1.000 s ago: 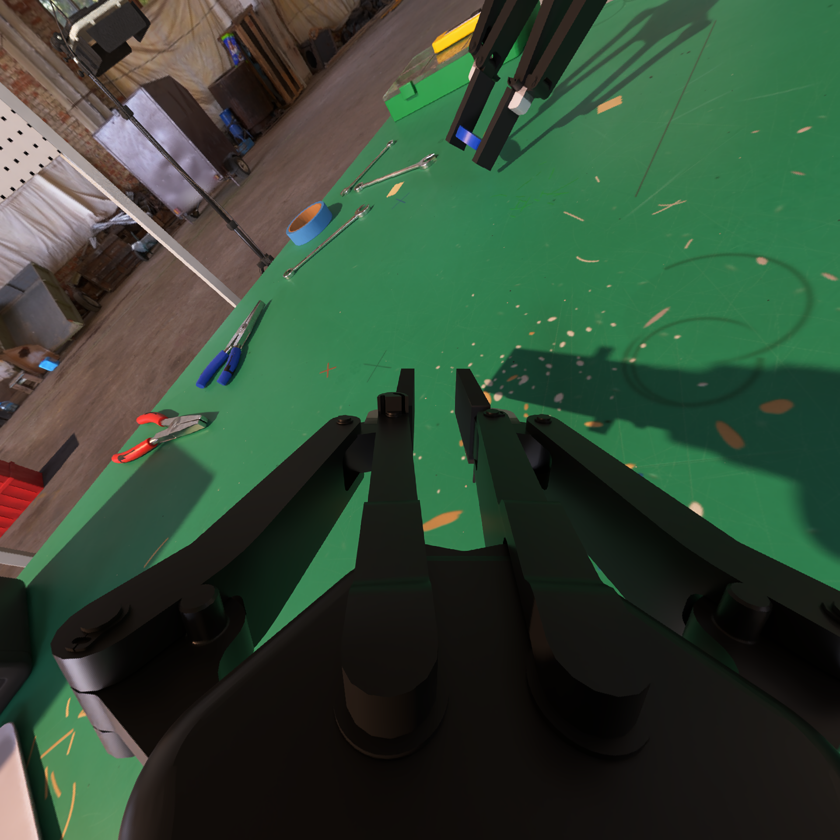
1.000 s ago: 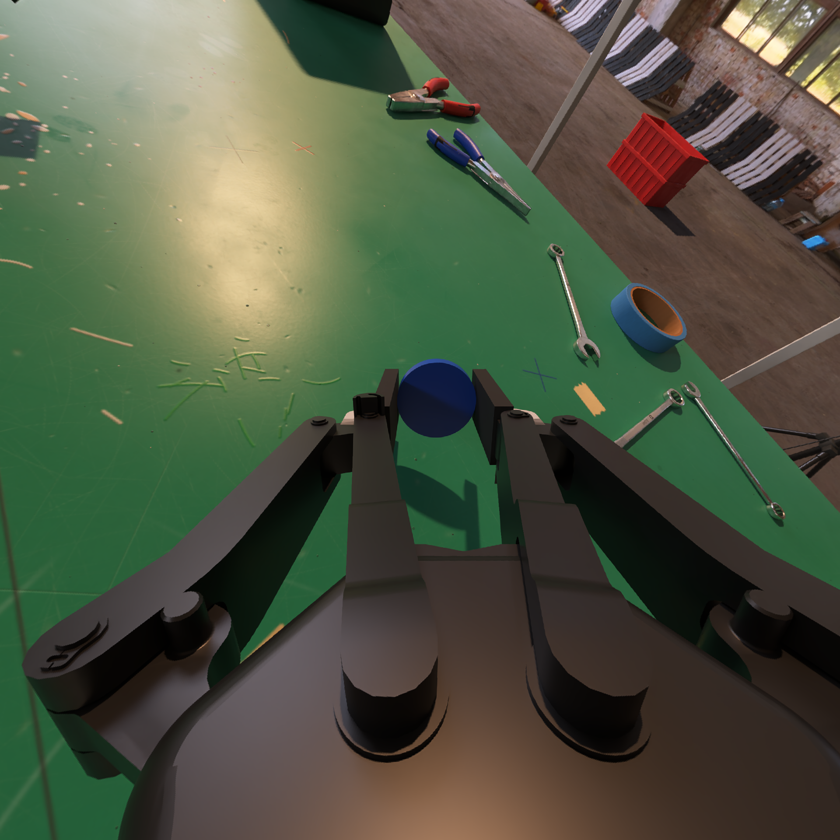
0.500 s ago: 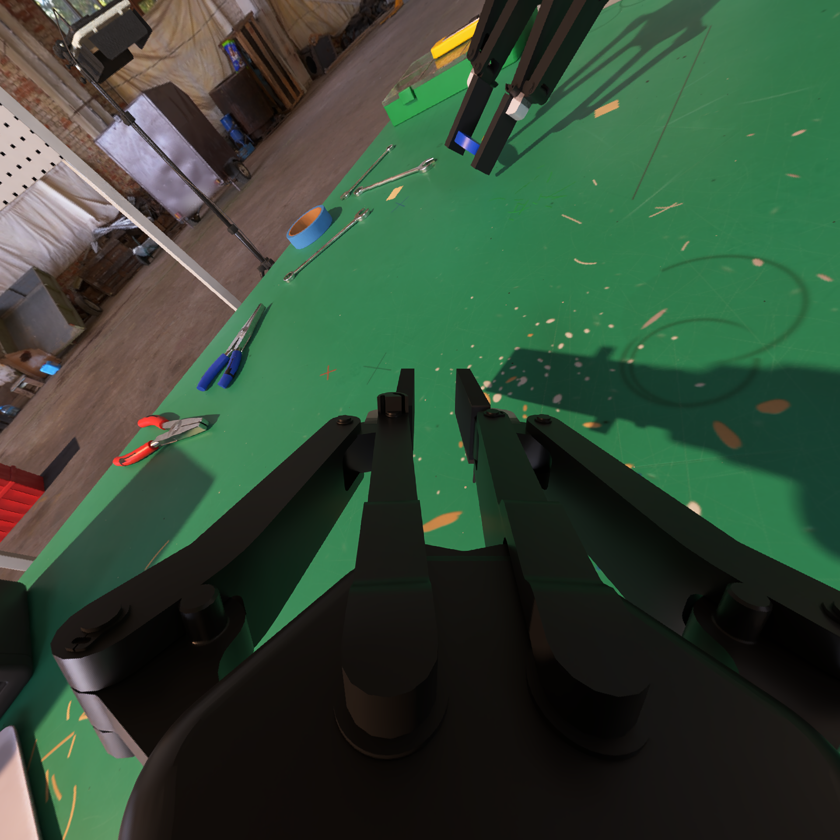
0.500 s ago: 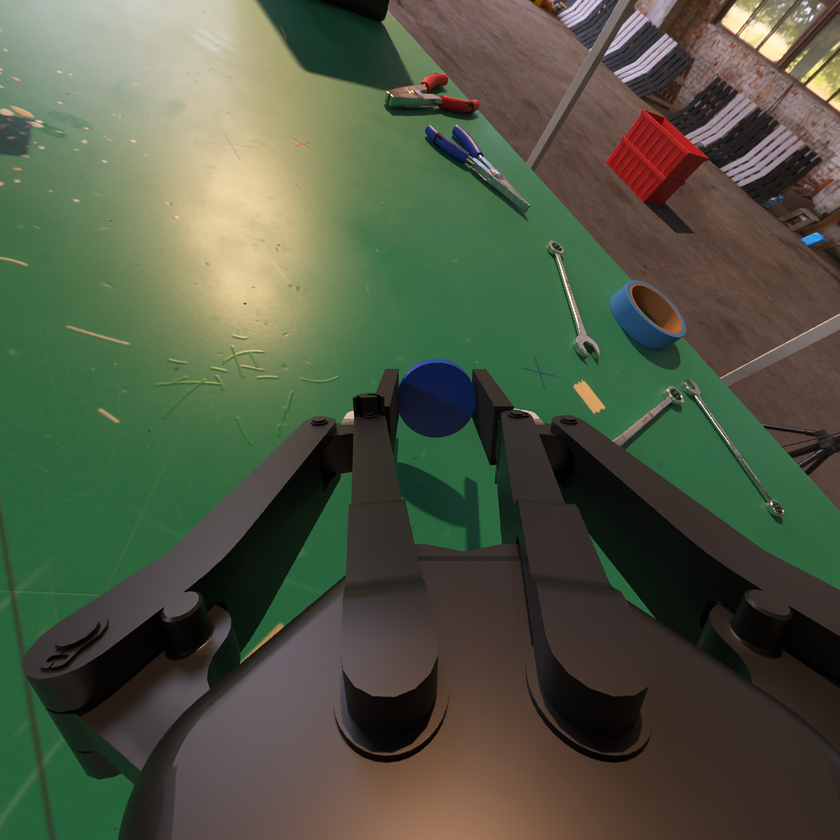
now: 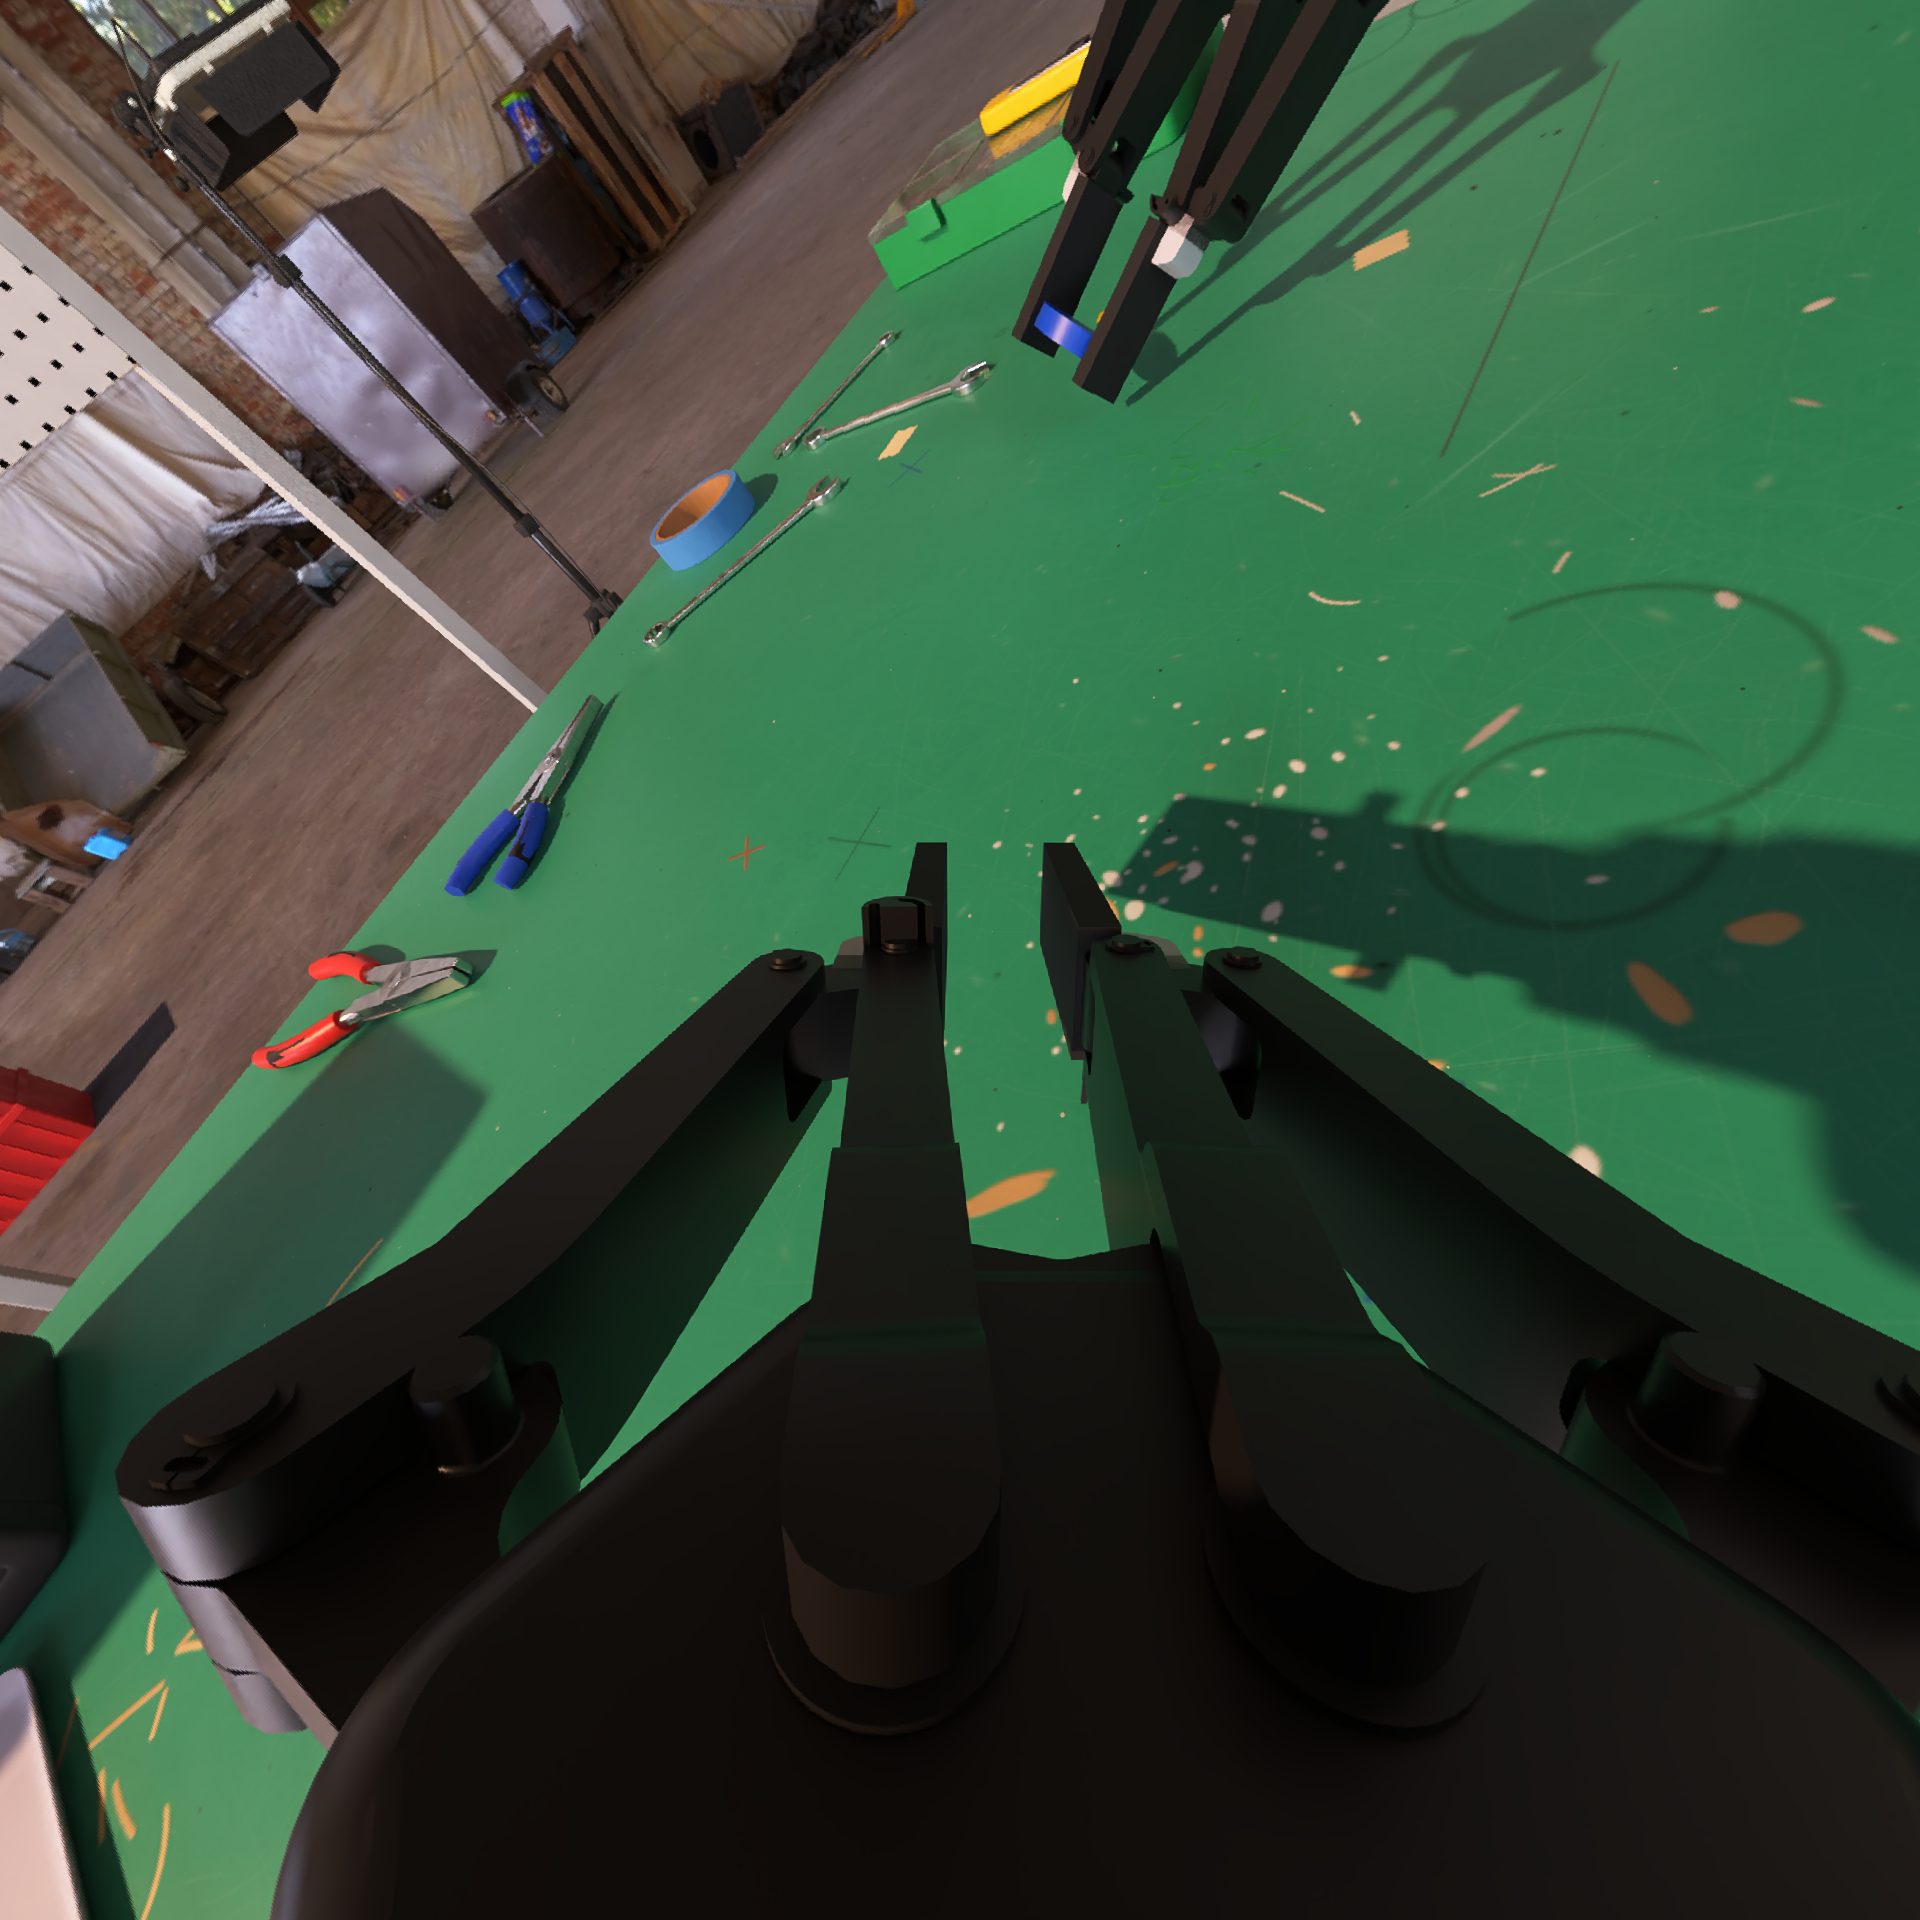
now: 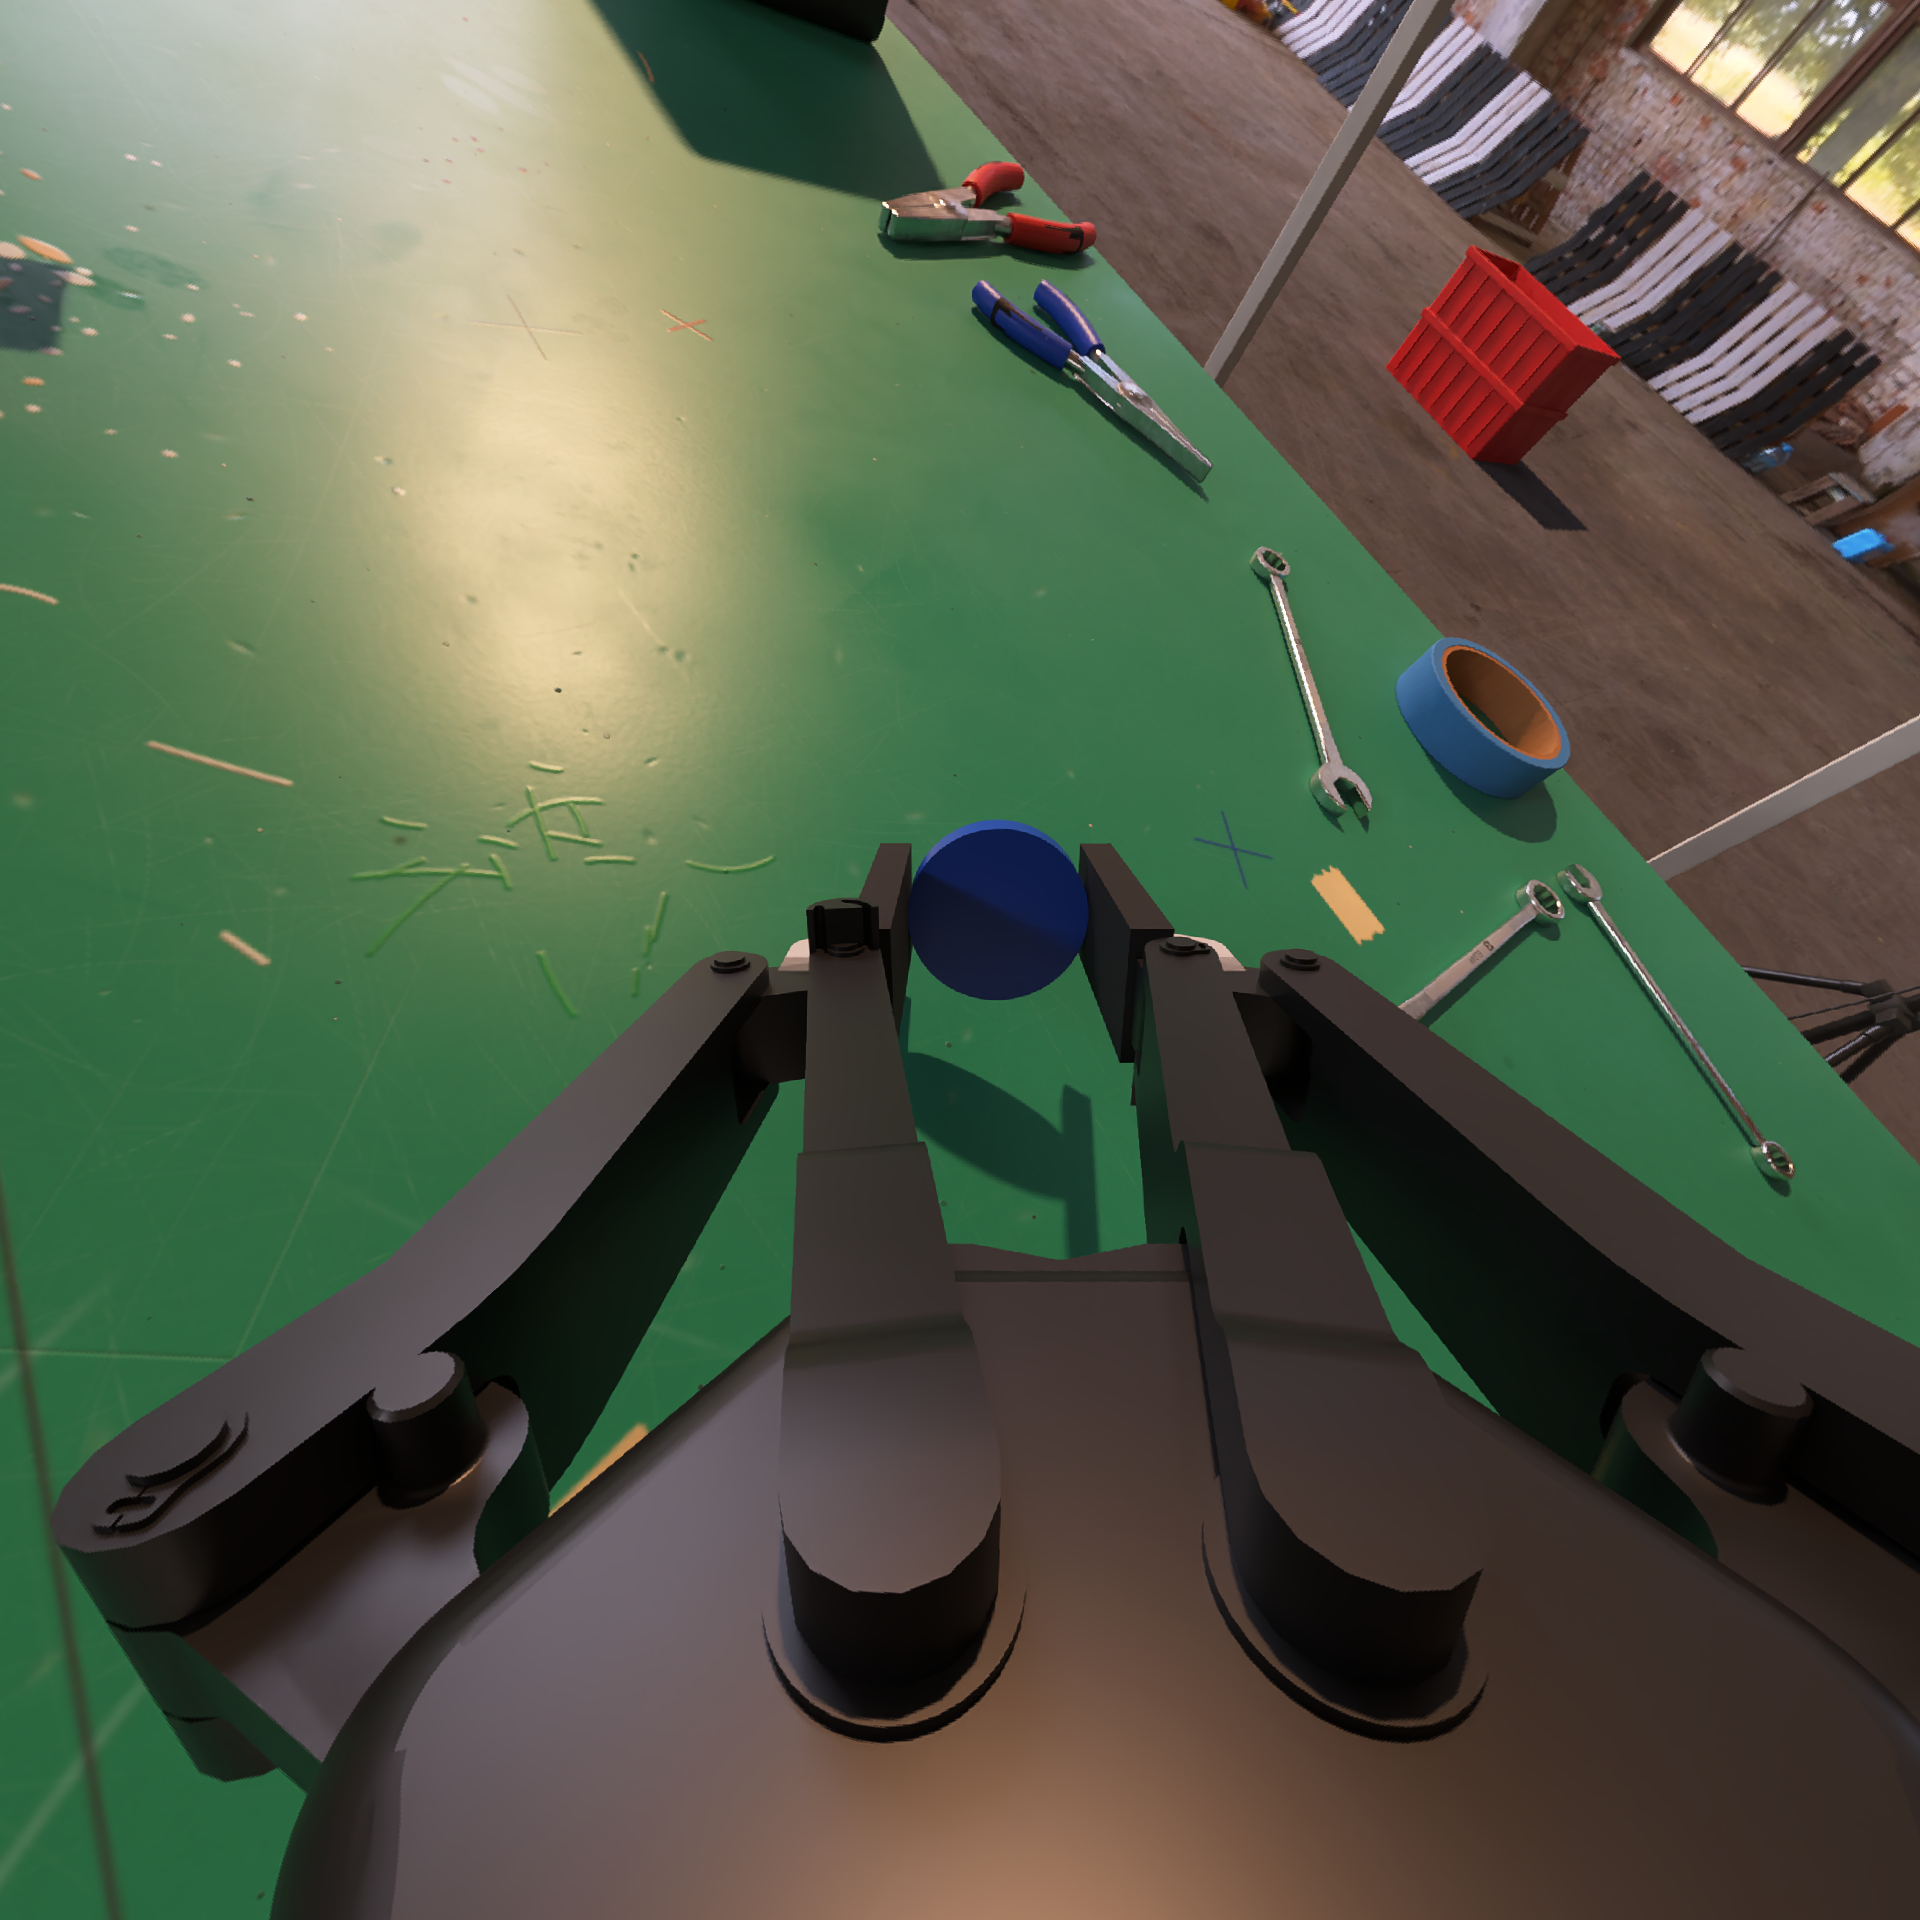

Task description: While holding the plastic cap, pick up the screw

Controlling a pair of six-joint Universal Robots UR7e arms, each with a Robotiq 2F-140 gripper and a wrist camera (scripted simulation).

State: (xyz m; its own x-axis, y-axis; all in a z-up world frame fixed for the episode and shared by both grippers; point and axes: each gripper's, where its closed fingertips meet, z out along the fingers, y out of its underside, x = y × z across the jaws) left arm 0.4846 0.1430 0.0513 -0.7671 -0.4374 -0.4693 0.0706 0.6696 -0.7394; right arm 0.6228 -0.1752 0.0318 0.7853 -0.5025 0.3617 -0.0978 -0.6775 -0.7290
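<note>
My right gripper (image 6: 997, 883) is shut on the round blue plastic cap (image 6: 997, 909) and holds it edge-on a little above the green table (image 6: 520, 520); the cap's shadow lies under it. In the left wrist view this gripper (image 5: 1075, 353) hangs at the far side with the blue cap (image 5: 1062, 330) between its fingertips. My left gripper (image 5: 992, 873) hovers over the table (image 5: 1143, 571) with a narrow gap between its fingers and nothing in it. No screw shows in either view.
Along the table's edge lie red-handled pliers (image 5: 364, 997), blue-handled pliers (image 5: 530, 800), a blue tape roll (image 5: 701, 517) and several wrenches (image 5: 743, 561). A green block (image 5: 966, 223) sits at the far end. The right wrist view shows the tape roll (image 6: 1481, 717) and wrenches (image 6: 1307, 686).
The scene in the right wrist view has drifted slightly; the cap stays in the right gripper. The left gripper has not visibly moved.
</note>
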